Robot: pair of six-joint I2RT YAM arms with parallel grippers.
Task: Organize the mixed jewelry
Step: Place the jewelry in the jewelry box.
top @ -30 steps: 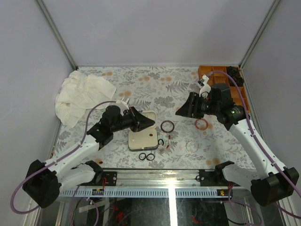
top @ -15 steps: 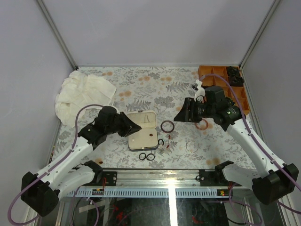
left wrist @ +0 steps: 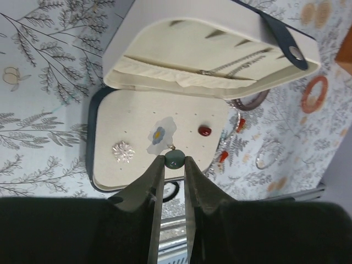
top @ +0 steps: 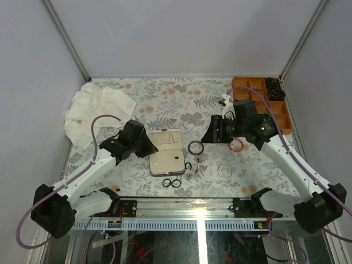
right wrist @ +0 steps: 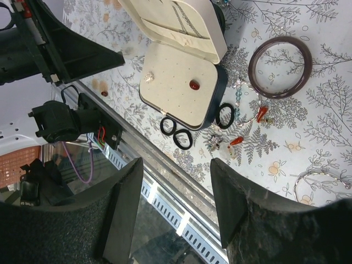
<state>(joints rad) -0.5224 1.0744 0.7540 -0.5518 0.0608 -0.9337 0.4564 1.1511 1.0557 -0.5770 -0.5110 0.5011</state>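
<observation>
Green earring [left wrist: 176, 158] gripped: left end effector [left wrist: 172, 163], wrist view only; right end effector [right wrist: 176, 173] released

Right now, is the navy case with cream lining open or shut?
Open: the navy cream-lined case has its lid raised, cream interior exposed.

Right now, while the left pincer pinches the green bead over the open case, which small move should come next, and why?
Probably lower the left pincer slightly and open it: the green bead looks pinched between its tips over the cream pad, near the red stud, so it should land inside the case.
</observation>
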